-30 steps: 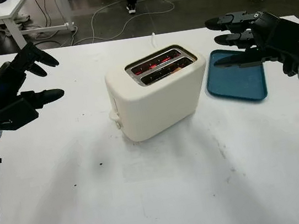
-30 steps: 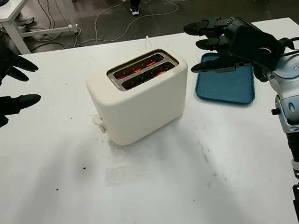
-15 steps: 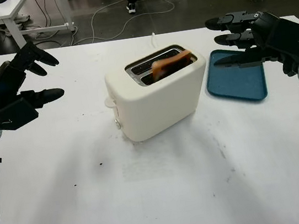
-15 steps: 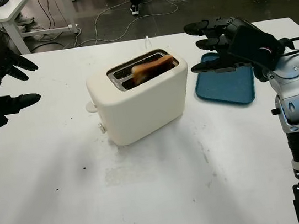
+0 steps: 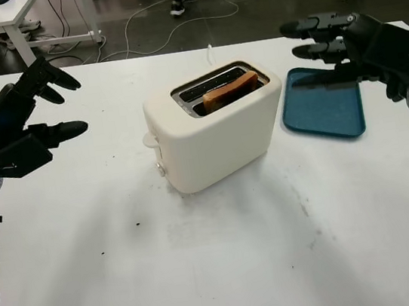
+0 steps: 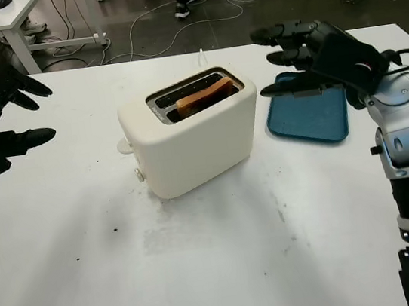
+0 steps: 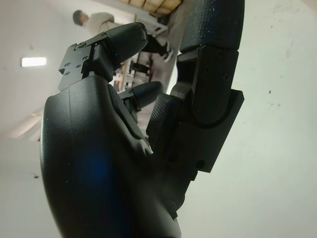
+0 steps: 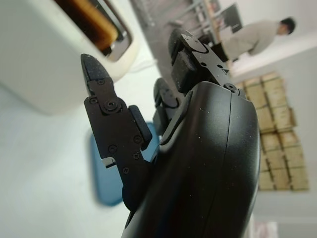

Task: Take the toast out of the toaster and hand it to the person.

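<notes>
the golden-brown slice of toast [image 5: 230, 90] stands up out of the nearer slot of the cream plastic two-slot toaster [image 5: 212, 129] in the middle of the white counter [image 5: 227, 256], so the taking-out step is not yet begun. the black three-finger right hand [image 5: 349, 45] hovers released above the blue rectangular tray [image 5: 324, 109], near the toaster's right end, holding nothing; the black left hand [image 5: 25, 121] hangs released too, well apart over the counter's left side. next, i judge, the right hand must reach across to the slot and pinch the toast's raised edge, then lift it straight up.
</notes>
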Tool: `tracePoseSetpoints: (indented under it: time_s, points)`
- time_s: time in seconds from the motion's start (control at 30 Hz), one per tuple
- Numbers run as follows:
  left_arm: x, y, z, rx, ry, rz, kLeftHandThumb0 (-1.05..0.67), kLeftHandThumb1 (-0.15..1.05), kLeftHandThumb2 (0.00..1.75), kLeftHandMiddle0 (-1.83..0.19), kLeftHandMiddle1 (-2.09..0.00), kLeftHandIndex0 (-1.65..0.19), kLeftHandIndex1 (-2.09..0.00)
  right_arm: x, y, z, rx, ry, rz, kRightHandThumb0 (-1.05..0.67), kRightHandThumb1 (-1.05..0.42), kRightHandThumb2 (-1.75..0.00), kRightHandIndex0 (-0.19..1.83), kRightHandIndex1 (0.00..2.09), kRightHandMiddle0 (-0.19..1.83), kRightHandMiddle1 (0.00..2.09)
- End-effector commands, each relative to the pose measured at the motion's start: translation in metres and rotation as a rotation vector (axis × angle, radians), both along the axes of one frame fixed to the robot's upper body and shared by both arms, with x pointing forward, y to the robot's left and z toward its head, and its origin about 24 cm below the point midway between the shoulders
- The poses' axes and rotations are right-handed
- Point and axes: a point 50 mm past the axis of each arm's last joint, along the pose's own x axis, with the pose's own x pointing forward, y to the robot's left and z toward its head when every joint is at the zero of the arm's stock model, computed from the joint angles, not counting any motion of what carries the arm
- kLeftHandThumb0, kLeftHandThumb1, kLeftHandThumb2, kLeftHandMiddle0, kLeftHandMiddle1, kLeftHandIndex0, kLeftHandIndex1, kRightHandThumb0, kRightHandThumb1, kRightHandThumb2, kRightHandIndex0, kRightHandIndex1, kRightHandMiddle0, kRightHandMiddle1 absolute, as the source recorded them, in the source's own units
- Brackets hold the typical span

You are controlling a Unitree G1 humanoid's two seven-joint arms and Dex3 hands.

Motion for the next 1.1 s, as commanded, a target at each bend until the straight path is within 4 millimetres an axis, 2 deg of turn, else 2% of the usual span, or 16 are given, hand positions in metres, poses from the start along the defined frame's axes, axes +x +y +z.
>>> tracePoseSetpoints:
  time_s: [0.0, 0.17, 0.27, 0.47, 0.63, 0.8, 1.07]
  points:
    - [-0.001, 0.001, -0.002, -0.018, 0.010, 0.001, -1.05, 0.92, 0.28, 0.00, -1.63, 0.00, -1.45, 0.003, 0.005, 0.021, -0.060, -0.122, -0.003, -0.22, -0.72, 0.00, 0.67, 0.17, 0.65, 0.10]
    - [-0.001, 0.000, -0.002, -0.017, 0.006, 0.000, -1.05, 0.92, 0.27, 0.00, -1.63, 0.00, -1.46, 0.013, 0.023, 0.050, -0.217, -0.313, 0.039, -0.15, -0.60, 0.00, 1.11, 0.36, 1.01, 0.23]
    - [0.000, 0.000, -0.002, -0.013, 0.006, 0.000, -1.05, 0.92, 0.29, 0.00, -1.63, 0.00, -1.46, 0.020, 0.036, 0.058, -0.270, -0.360, 0.090, -0.11, -0.55, 0.00, 1.18, 0.37, 1.09, 0.23]
    - [0.000, -0.001, -0.001, 0.004, -0.004, 0.001, -1.05, 0.92, 0.32, 0.00, -1.64, 0.00, -1.45, 0.034, 0.059, 0.054, -0.371, -0.324, 0.161, -0.19, -0.53, -0.01, 1.17, 0.30, 1.08, 0.16]
    - [-0.001, -0.001, 0.000, 0.002, -0.009, 0.000, -1.05, 0.92, 0.31, 0.00, -1.67, 0.00, -1.47, 0.038, 0.074, 0.047, -0.476, -0.300, 0.217, -0.35, -0.57, -0.02, 1.12, 0.28, 1.08, 0.13]
    - [0.000, 0.000, 0.000, -0.005, -0.002, 0.003, -1.05, 0.92, 0.30, 0.00, -1.65, 0.00, -1.49, 0.039, 0.083, 0.042, -0.530, -0.269, 0.253, -0.30, -0.60, -0.02, 1.10, 0.28, 1.05, 0.09]
    - [0.000, -0.001, 0.000, -0.003, -0.004, 0.005, -1.05, 0.92, 0.29, 0.00, -1.64, 0.00, -1.48, 0.043, 0.097, 0.034, -0.612, -0.275, 0.303, -0.42, -0.60, 0.00, 1.04, 0.29, 1.04, 0.07]
